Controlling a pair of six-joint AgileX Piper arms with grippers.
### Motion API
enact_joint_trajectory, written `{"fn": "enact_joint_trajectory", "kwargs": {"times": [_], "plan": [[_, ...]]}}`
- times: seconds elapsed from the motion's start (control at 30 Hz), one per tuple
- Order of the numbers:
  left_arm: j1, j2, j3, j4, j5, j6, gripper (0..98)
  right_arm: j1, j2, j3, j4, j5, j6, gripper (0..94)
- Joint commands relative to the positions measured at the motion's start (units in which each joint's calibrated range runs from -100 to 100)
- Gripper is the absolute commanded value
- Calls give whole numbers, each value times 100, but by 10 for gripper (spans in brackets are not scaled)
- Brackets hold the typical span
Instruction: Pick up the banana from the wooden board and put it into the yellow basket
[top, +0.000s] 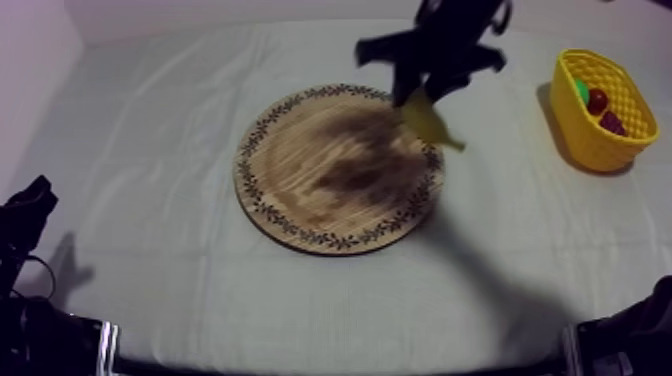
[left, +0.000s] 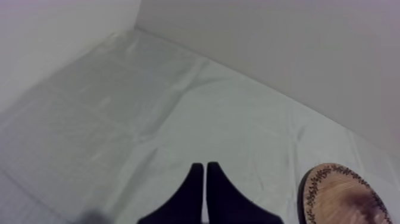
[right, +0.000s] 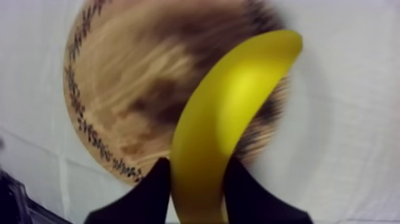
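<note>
banana (right: 238, 101) in right hand (right: 196, 161), above board (right: 119, 89) rim — basket (top: 590, 135) apart, left hand (left: 205, 167) closed

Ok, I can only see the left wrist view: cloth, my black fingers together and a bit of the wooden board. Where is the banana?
Observer: The right gripper is shut on the banana, holding it over the wooden board at its rim.
Operator: Is the basket empty?
Observer: No. The yellow basket, right of the board in the top view, has a small red fruit in it.
Operator: And where is my arm?
Observer: The left gripper sits low at the top view's left edge, far from the board.
</note>
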Motion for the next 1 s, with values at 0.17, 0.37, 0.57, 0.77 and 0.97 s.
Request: {"fn": "enact_joint_trajectory", "kwargs": {"times": [0.17,0.37,0.57,0.77,0.97], "plan": [[-1,4,0,-2,0,-1,1,1126,-1119,112,114,-6,152,181],[-1,4,0,-2,0,-1,1,1990,-1200,28,200,-34,272,180],[-1,4,0,-2,0,-1,1,2674,-911,-159,267,-148,355,184],[-1,4,0,-2,0,-1,1,3049,-454,-210,413,-407,377,189],[-1,4,0,-2,0,-1,1,3144,-109,-80,560,-749,297,236]]}}
